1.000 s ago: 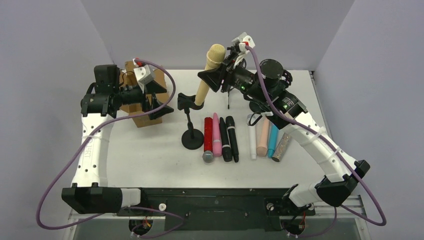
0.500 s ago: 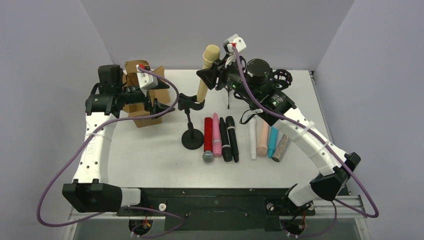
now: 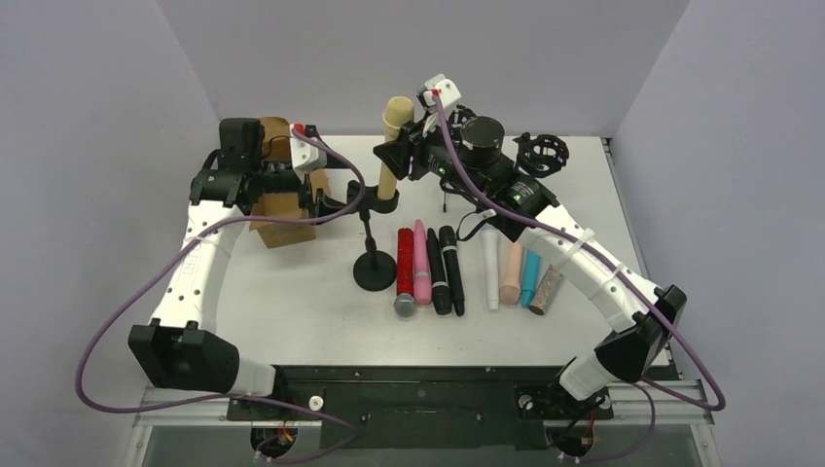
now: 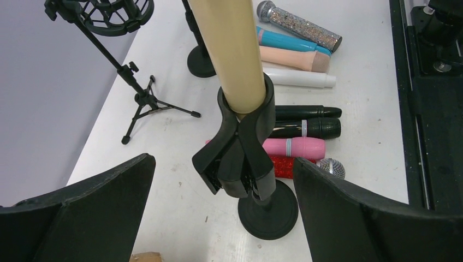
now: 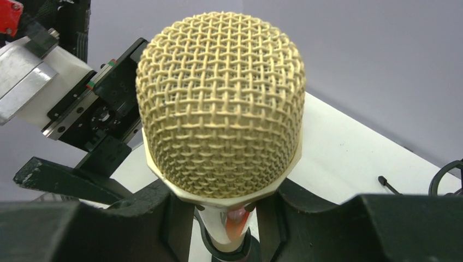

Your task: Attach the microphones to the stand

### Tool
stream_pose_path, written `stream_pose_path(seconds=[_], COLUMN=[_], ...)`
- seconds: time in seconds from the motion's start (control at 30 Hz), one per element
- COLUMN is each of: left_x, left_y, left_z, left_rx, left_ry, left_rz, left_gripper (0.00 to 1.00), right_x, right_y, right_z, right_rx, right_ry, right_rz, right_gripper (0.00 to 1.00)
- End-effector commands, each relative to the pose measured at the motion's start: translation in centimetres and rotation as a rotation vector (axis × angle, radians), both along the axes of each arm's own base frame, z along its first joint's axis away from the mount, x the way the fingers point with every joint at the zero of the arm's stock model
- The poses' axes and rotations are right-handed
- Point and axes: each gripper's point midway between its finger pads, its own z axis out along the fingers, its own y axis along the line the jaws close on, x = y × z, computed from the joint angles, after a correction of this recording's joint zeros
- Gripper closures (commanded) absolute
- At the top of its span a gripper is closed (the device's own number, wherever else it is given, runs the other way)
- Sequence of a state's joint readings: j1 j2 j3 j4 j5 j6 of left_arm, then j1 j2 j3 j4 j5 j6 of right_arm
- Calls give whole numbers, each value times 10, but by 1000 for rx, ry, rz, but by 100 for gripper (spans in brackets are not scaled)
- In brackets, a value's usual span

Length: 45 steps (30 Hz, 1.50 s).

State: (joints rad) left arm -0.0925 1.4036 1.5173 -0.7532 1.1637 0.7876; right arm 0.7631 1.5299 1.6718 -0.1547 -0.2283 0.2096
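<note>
Presently right gripper [image 5: 229, 214] clamps the cream-yellow microphone [image 5: 221, 103]; left gripper [image 4: 223, 161] gapes; arm lettering [image 3: 188, 279] unreadable.

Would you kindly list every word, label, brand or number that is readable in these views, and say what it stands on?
No text can be read in any view.
cream-yellow microphone: no print shows.
microphones lying in a row: no print shows.
left arm's white link: any marking is too small to read.
</note>
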Motion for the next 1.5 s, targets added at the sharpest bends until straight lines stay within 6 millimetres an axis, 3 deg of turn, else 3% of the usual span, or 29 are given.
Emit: stream_pose_path(seconds=[0.0,0.23,0.43,0.5,0.57,0.67,0.7,0.77,0.8,1.03,1.47], left_x=[12,0,-1,0,-1,-2,-2,-1,-1,9,19], left_y=[-8,-17,-17,-17,-17,-17,-19,-19,-18,-17,-14], left_z=[17,-11,-14,-11,-12,-20,-22,-26,-27,-26,-22], left_rx=[-22,42,57,58,61,91,97,113,119,82,82], left_ry=[-53,11,18,13,14,-2,-5,-9,-9,-3,12], left_rz=[-30,-117,-142,-151,-163,-180,-186,-182,-174,-38,38], left_gripper=[4,4,1,8,16,42,64,96,99,100,100], right_x=[-6,-6,-6,-6,-5,-5,-4,-2,-2,-1,-14], right_y=[8,13,13,14,15,15,15,15,16,19,26], right_z=[4,-6,-9,-11,-13,-17,-20,-25,-25,-49,-67], right_rx=[11,-13,-23,-26,-30,-38,-44,-47,-44,-55,-65], right_ry=[-13,10,14,17,21,27,29,34,32,42,22], right_rz=[30,39,37,40,43,43,40,34,32,-6,-45], right_gripper=[100,100,100,100,100,100,100,100,100,100,100])
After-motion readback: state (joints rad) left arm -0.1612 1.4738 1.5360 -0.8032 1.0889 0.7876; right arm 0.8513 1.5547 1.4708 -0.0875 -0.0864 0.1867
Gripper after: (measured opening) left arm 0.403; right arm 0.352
